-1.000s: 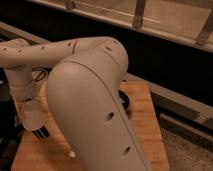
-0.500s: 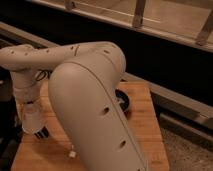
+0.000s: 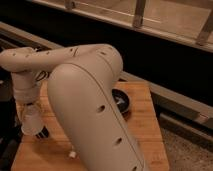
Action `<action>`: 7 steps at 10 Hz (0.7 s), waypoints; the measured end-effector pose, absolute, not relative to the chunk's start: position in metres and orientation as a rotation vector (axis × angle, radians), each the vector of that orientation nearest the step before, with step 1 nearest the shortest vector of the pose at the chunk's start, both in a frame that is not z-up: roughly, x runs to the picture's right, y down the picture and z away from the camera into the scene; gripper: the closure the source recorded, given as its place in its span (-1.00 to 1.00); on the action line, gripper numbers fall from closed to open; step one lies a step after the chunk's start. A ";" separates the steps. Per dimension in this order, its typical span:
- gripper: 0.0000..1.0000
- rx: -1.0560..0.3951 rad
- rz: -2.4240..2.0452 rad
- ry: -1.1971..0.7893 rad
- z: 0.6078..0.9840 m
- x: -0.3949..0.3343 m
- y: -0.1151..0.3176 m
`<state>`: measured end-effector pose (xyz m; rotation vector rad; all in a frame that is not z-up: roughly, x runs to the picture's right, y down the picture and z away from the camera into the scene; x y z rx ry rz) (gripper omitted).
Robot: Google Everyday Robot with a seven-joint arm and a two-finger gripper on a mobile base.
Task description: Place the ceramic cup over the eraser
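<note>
My gripper (image 3: 33, 125) hangs at the left end of the wooden table (image 3: 145, 125), well above its surface. A pale white cylindrical shape at the gripper's tip may be the ceramic cup (image 3: 30, 121); I cannot tell it apart from the gripper. A small dark shape (image 3: 43, 134) lies right under it on the table and could be the eraser, but it is too dim to be sure. My large beige arm (image 3: 90, 110) fills the middle of the view and hides much of the table.
A black bowl (image 3: 121, 100) stands on the table behind the arm, partly hidden. A small white object (image 3: 72, 155) lies near the table's front. A dark wall and metal railing (image 3: 140, 12) run behind.
The gripper end has sunk slightly lower and a little to the left over the table's left part. The big arm link has shifted slightly.
</note>
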<state>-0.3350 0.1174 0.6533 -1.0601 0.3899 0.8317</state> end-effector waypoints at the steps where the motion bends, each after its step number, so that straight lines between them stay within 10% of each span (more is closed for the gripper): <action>1: -0.40 -1.064 0.830 0.392 0.654 -0.335 0.119; 7: -0.49 -1.038 0.832 0.388 0.647 -0.333 0.108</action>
